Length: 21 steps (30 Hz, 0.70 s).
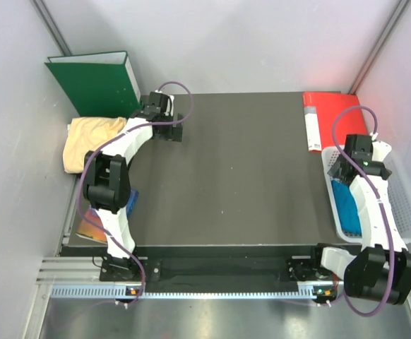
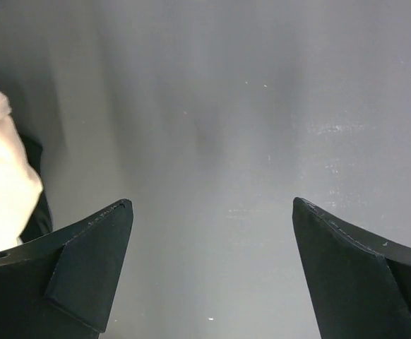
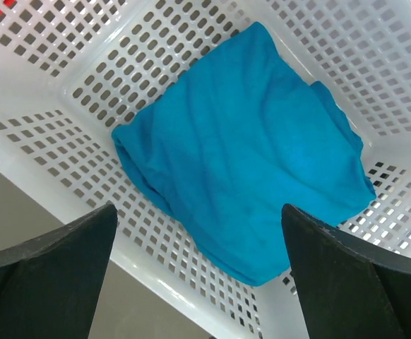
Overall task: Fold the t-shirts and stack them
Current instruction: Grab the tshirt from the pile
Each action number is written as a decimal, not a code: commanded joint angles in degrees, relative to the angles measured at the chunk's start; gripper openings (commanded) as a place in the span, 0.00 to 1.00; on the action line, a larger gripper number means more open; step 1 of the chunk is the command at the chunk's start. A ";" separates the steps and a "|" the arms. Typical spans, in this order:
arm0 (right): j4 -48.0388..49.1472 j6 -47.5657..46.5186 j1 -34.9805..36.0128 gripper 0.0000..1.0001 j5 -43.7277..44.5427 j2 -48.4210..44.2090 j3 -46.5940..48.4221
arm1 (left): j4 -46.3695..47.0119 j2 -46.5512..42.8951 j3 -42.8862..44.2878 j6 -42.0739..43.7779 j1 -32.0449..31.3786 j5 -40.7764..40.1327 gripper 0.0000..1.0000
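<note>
Teal-blue cloth t-shirt (image 3: 241, 162) lies in white perforated plastic basket (image 3: 64, 134) under wide-spread right end effector (image 3: 199, 208); left end effector (image 2: 211, 205), equally spread, hovers over dark desk (image 1: 241, 169).

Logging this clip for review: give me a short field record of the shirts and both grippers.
teal-blue cloth t-shirt: crumpled inside white perforated plastic basket
pale yellow-orange cloth t-shirt: folded at left edge of dark table, beside green binder
left gripper: open, over bare table
right gripper: open, above the teal-blue shirt
folding: only the yellow-orange shirt folded
</note>
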 commanded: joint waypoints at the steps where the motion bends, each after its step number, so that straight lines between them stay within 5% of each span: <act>1: 1.43 -0.45 -0.55 1.00 -1.25 2.97 6.42 | 1.28 -1.82 0.10 0.24 -0.24 -2.21 0.99; 11: -9.81 4.30 -5.89 1.00 5.18 16.41 20.38 | 1.28 -0.94 -1.13 -0.11 -0.24 1.91 0.99; 15: -13.24 -1.31 -15.74 1.00 0.19 20.72 24.70 | 1.46 -0.15 -1.48 -0.46 -0.24 3.32 0.99; 21: -18.96 -9.76 -19.36 1.00 -0.97 26.18 27.70 | 2.08 1.17 -1.31 -1.43 -0.24 7.28 0.99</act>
